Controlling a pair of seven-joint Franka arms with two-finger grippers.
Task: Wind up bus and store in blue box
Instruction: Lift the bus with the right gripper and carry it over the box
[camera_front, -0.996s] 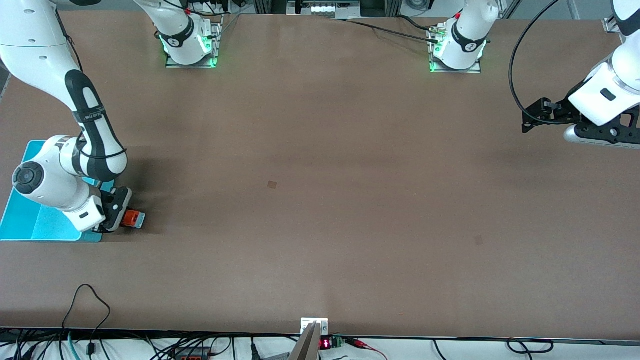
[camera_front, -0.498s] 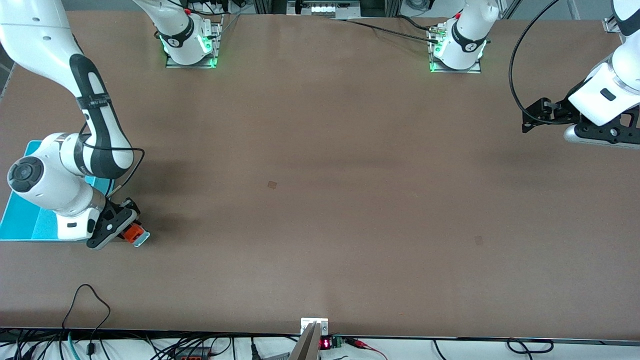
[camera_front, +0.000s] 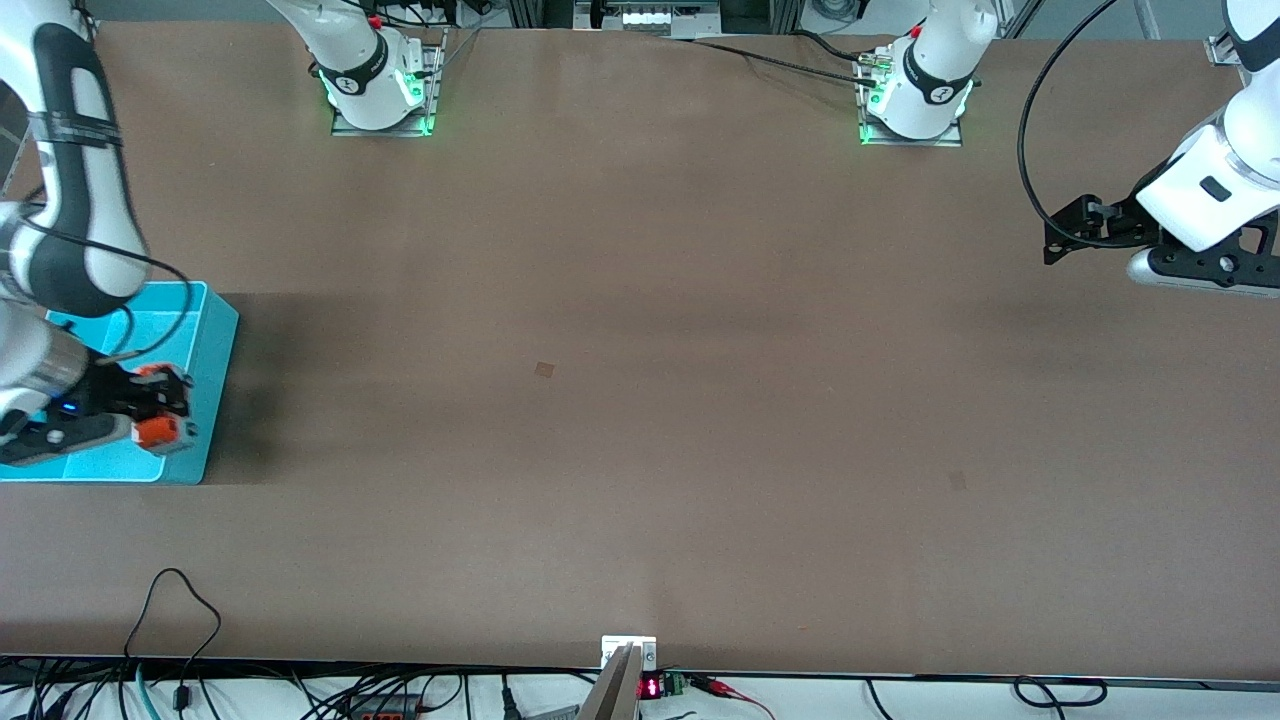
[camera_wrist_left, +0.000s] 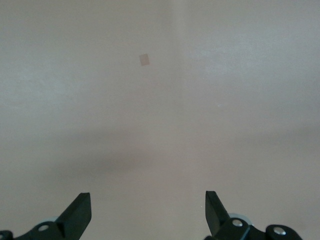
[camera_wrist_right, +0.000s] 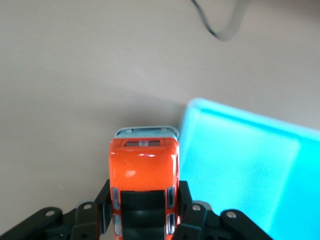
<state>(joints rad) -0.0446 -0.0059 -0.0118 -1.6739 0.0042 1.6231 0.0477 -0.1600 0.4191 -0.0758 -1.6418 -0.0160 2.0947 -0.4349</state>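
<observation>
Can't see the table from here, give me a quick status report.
Right pincer shut on the bus, held up just beside the blue box. Left pincer open, waiting over bare table at its own end. Nothing in the way.

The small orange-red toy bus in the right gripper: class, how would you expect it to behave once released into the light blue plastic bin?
The small orange-red toy bus looks rigid and glossy, so it probably keeps its shape but could slip between the closed fingers of the right gripper. It seems small and light. If it lands on its wheels in the light blue plastic bin, it may roll to a wall.
</observation>
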